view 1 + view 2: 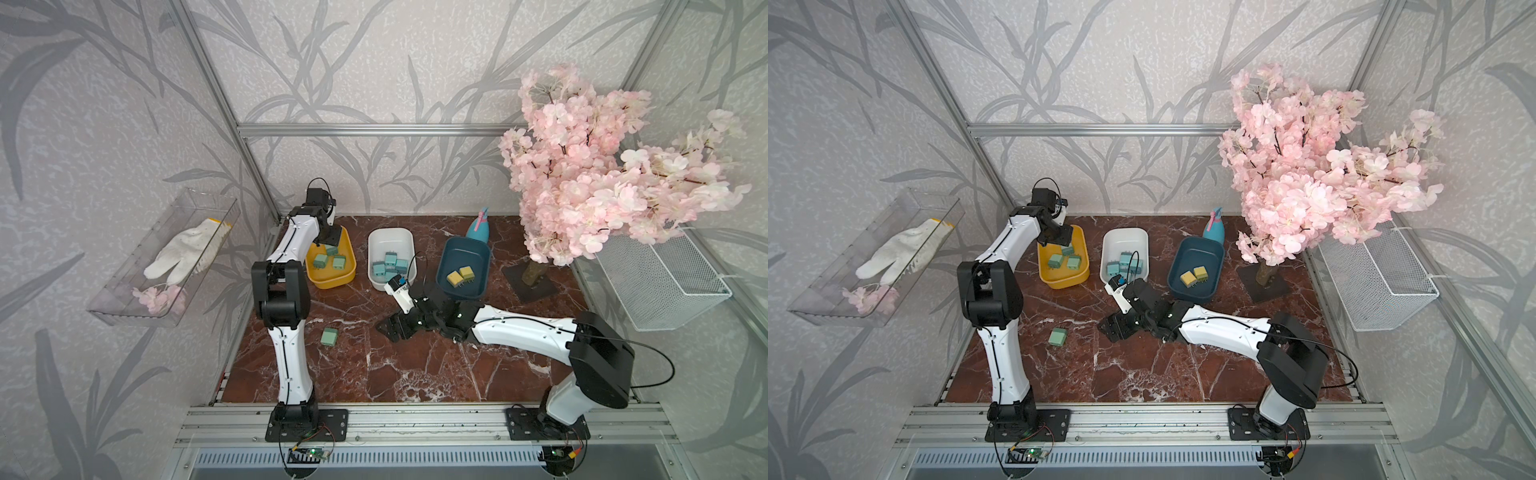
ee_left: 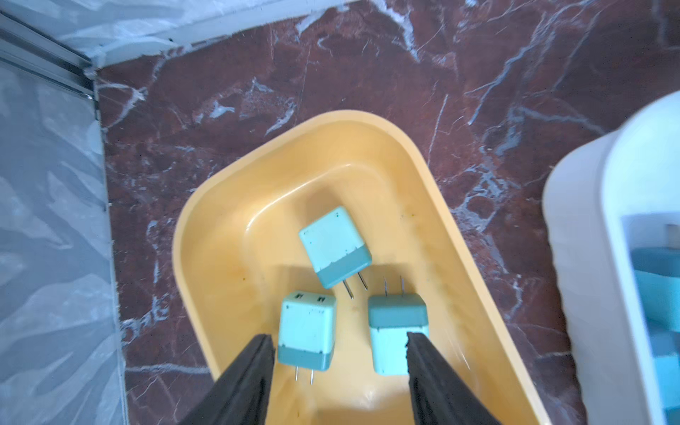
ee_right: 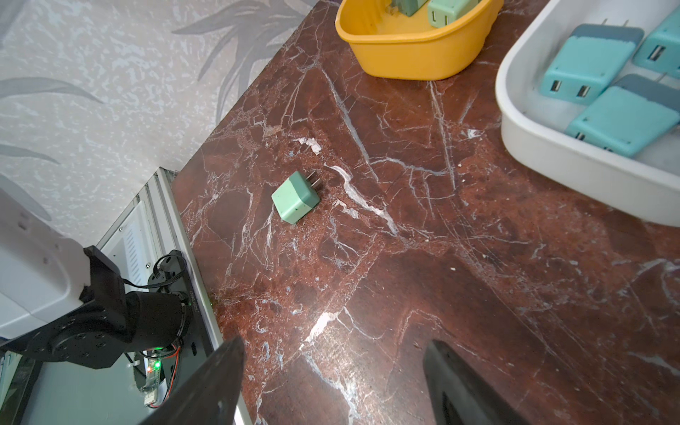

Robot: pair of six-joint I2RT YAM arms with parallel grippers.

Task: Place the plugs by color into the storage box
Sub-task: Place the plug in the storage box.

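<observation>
Three sage green plugs (image 2: 333,246) lie in the yellow box (image 2: 206,206) at the back left. My left gripper (image 2: 340,336) hovers over them, open, with nothing between its fingers; a top view shows it (image 1: 330,239) at the box's far end. A single green plug (image 1: 329,336) lies loose on the marble, also seen in the right wrist view (image 3: 295,200). My right gripper (image 3: 335,342) is open and empty, well above the table, to the right of that plug (image 1: 1057,336). Several light blue plugs (image 1: 390,259) fill the white box (image 1: 371,257). Two yellow plugs (image 1: 459,276) lie in the dark blue box (image 1: 446,257).
A pink blossom tree (image 1: 582,166) stands on a dark base at the back right, with a teal spray bottle (image 1: 478,230) beside it. A white wire basket (image 1: 660,282) hangs on the right wall. A clear shelf with a glove (image 1: 187,253) hangs on the left wall.
</observation>
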